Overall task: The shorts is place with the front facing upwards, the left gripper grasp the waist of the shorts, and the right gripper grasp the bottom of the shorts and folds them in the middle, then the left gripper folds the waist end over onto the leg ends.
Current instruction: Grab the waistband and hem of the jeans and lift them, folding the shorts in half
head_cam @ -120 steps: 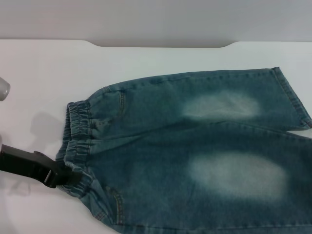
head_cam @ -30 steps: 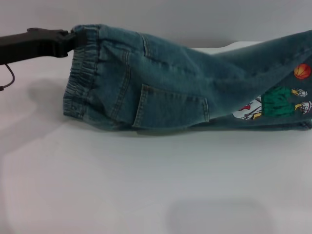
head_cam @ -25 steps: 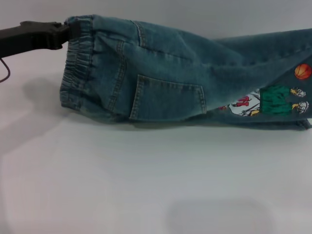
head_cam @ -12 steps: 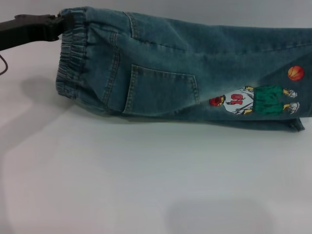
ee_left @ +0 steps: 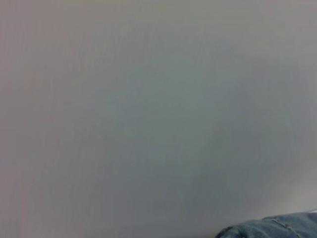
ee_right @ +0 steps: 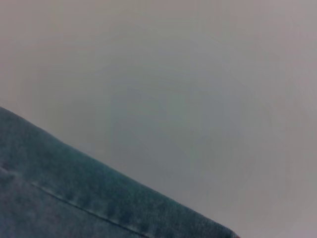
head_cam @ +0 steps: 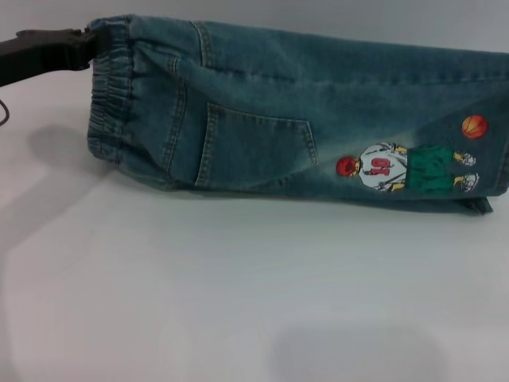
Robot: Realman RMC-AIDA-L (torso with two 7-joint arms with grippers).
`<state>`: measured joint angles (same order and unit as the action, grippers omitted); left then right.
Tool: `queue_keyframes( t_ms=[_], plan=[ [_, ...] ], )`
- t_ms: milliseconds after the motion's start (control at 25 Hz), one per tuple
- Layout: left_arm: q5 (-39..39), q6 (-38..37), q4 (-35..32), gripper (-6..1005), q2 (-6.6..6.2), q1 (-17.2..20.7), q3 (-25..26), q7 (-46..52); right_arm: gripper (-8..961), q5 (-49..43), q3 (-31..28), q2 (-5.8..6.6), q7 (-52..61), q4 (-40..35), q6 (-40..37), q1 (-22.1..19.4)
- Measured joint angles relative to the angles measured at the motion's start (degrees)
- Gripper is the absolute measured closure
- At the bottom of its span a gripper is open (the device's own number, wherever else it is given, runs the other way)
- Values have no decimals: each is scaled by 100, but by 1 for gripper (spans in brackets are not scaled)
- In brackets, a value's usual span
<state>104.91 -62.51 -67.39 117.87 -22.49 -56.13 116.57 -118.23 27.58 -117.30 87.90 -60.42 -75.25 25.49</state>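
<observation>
The shorts (head_cam: 262, 103) hang across the far part of the white table (head_cam: 238, 302), folded lengthwise with the back side up. A patch pocket (head_cam: 254, 151) and the cartoon embroidery (head_cam: 406, 167) show. At the far left corner, my left gripper (head_cam: 86, 46) is shut on the waist of the shorts (head_cam: 111, 103), holding its upper edge well above the table. The leg ends (head_cam: 493, 159) reach the right border of the head view. The right gripper is out of view. A bit of denim (ee_left: 277, 229) shows in the left wrist view, and a stitched denim edge (ee_right: 59, 193) in the right wrist view.
Bare white tabletop runs from the shorts to the near edge. A thin black cable (head_cam: 4, 111) hangs under the left arm at the far left.
The grippers rose and the shorts were folded over lengthwise, so the back with the pocket and the whole embroidery shows. The left gripper rose and moved toward the far side, still holding the waist.
</observation>
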Motion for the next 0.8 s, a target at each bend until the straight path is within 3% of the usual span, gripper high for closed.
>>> queue_keyframes(
  t_ms=[800],
  plan=[
    [90,423,241,943,-14,-9,-340,5,936,5,187,-29,-349,526,731,23]
  ],
)
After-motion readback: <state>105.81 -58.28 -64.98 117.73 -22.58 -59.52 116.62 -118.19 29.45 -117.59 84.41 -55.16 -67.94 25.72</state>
